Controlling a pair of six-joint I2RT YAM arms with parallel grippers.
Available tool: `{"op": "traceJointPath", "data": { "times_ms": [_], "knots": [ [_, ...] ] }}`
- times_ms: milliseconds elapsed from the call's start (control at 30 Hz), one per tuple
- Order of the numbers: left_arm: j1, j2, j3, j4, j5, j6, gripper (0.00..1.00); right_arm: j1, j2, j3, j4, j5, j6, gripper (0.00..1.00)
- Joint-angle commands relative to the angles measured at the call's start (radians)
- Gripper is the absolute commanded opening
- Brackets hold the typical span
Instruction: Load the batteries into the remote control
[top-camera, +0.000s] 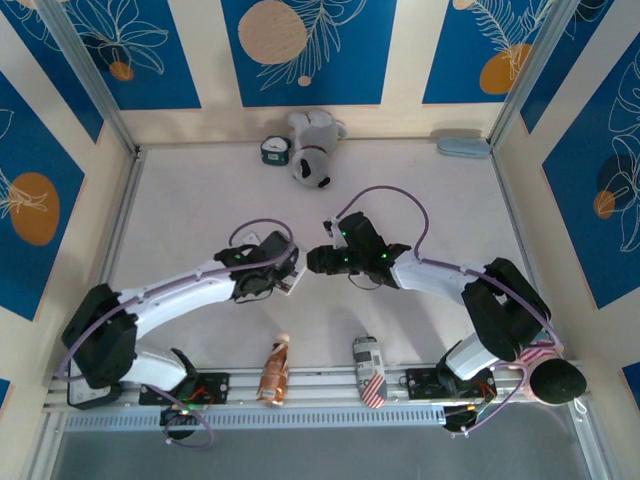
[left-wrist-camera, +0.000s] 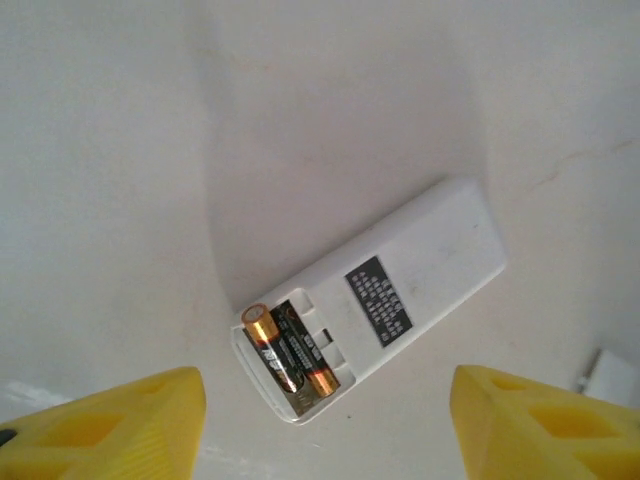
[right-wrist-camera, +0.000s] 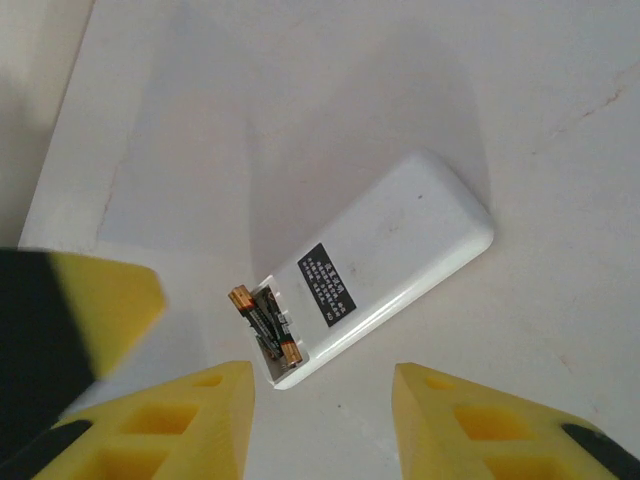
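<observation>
One remote control lies back up with two batteries in its open bay, and both grippers are released beside it.

The left gripper has its two yellow fingers spread wide with nothing between them. The remote control lies on the white table just ahead of the gap, its open end nearest the fingertips. The two batteries lie side by side in that bay, their coppery ends pointing opposite ways. One small white piece rests just past the finger at the right of the left wrist view. The right gripper is also unclenched: its two fingers are parted over bare table, with the remote's battery end just ahead of their tips. A third yellow finger, the left gripper's, sits off to their left.
</observation>
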Motion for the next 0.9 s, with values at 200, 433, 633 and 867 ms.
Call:
{"op": "traceJointPath", "data": {
  "times_ms": [200, 433, 633, 867],
  "knots": [
    [0.191, -0.245, -0.178, 0.138, 0.124, 0.393, 1.00, 0.108, 0.074, 0.034, -0.032, 0.025, 0.188, 0.57],
    [0.347, -0.302, -0.263, 0.206, 0.291, 0.520, 1.00, 0.191, 0.141, 0.121, -0.139, 0.141, 0.367, 0.74],
    [0.443, -0.290, -0.300, 0.236, 0.369, 0.587, 1.00, 0.252, 0.201, 0.219, -0.238, 0.231, 0.499, 0.80],
    [0.487, -0.296, -0.350, 0.289, 0.409, 0.626, 1.00, 0.283, 0.318, 0.368, -0.360, 0.252, 0.570, 0.85]
  ]
}}
